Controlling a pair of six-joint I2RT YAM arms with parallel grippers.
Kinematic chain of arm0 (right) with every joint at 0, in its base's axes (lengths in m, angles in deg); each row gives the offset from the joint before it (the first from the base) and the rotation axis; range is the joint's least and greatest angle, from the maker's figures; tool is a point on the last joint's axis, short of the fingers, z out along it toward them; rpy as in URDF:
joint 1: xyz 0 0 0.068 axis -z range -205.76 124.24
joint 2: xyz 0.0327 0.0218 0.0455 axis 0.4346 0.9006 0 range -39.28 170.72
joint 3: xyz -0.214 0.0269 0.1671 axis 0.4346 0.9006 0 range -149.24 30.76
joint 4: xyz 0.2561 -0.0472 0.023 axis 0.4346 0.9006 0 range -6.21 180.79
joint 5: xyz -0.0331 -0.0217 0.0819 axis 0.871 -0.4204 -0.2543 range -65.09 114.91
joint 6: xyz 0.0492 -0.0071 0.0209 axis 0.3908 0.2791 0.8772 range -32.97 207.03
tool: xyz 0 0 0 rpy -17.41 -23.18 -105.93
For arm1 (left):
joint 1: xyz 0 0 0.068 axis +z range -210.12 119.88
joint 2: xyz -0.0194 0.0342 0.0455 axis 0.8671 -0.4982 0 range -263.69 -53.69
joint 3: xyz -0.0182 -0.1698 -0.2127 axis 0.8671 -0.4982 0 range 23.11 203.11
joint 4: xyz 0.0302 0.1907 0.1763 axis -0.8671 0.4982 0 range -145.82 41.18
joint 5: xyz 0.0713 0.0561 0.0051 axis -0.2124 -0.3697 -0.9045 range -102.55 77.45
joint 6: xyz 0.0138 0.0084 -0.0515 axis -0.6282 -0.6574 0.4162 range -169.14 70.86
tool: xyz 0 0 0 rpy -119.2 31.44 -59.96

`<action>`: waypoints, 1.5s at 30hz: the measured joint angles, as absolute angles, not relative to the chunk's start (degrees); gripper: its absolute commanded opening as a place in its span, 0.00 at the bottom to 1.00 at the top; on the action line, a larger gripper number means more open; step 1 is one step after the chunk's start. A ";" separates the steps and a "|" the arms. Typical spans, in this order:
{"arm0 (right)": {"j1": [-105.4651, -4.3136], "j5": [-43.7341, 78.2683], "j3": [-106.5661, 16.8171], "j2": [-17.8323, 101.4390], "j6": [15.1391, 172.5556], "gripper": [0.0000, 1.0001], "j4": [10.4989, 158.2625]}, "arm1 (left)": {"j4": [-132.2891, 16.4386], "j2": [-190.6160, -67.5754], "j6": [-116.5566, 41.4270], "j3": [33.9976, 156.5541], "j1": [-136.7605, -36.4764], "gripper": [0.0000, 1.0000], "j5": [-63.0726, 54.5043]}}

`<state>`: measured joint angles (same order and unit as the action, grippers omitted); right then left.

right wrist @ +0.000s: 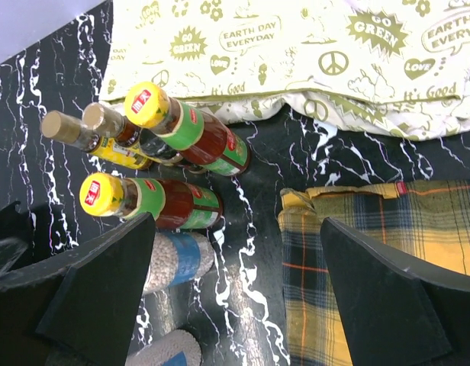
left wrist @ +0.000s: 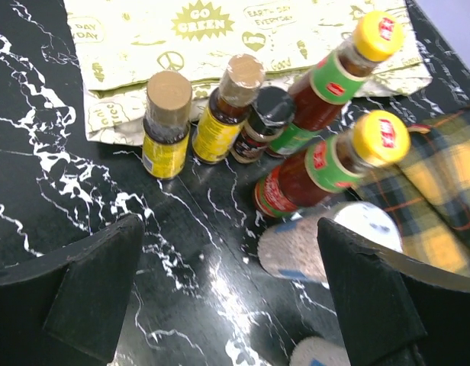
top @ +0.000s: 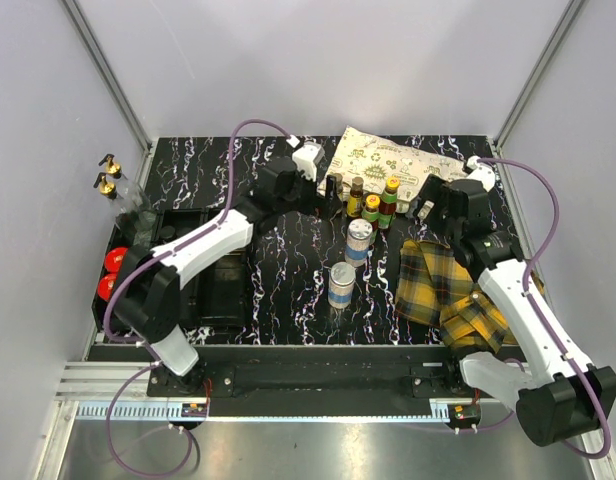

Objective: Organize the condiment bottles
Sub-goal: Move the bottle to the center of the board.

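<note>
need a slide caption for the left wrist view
Open left hand above a cluster of small glass sauce bottles on the black marbled tabletop, beside a cream printed bag.

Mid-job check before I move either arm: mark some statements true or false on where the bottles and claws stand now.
1. The left claw and the right claw are both open and empty. True.
2. Two red-lidded jars sit at the left end of the black tray. True.
3. The yellow-capped sauce bottles lie on their sides. False: both stand upright.
4. The silver-lidded shakers stand on the plaid cloth. False: they stand on the bare table, left of the cloth.
5. The gold-capped clear bottles are in the centre cluster. False: they are at the far left, beyond the tray.
</note>
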<state>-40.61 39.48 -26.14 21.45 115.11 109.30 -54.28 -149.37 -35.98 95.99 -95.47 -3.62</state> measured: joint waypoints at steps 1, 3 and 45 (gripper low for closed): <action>-40.59 39.48 -26.14 21.10 115.22 1.00 109.83 | -53.84 -148.30 -35.69 95.40 -95.47 0.99 -3.51; -40.57 39.45 -26.14 20.99 115.68 1.00 110.83 | -52.95 -146.18 -35.52 94.55 -95.56 0.99 -3.40; -40.22 28.04 -32.66 28.29 120.27 0.99 115.47 | -28.84 -113.33 -38.90 83.90 -97.31 0.99 -22.28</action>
<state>-40.22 28.04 -32.66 28.29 120.27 115.47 -28.84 -113.33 -38.90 83.90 -97.31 -22.28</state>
